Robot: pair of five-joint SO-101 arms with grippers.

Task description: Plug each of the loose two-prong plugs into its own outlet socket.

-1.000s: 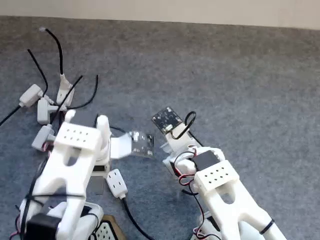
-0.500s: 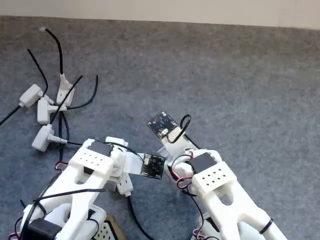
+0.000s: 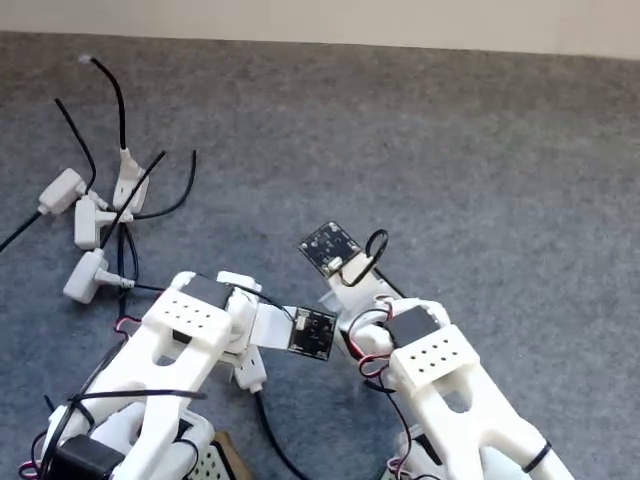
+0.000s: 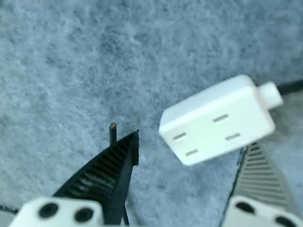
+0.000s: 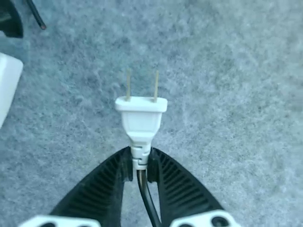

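Nearest the table's (image 3: pixel 520 150) near edge, the left gripper (image 4: pixel 191 142) hung with its claw spread wide. The outlet socket block (image 4: pixel 218 124) lay slots-up between the two fingers, and neither looked to be pinching it. A bare-tipped black wire end (image 4: pixel 112 128) poked up just beside the dark finger (an easy snag). Just beyond, nearer the middle, the right gripper (image 5: pixel 139 158) was clamped narrow on the neck of a two-prong plug (image 5: pixel 141 113), down where the cord (image 5: pixel 144 194) left it, with the prongs pointing ahead over bare carpet.

The danger looked plain enough. The block sat unheld, so a push from the prongs would likely skate it across the carpet rather than seat. Gripped so far back, the plug could also pivot in the claw and meet the slots crooked. The two wrists hung close together as well, so a knock between them seemed likely on the approach.

Further out, toward the far left corner, other white socket blocks lay bunched with their black leads crossing, ready to tangle anything that swept through. The right half of the table, out to the far edge, offered open carpet for swinging round and lining up.
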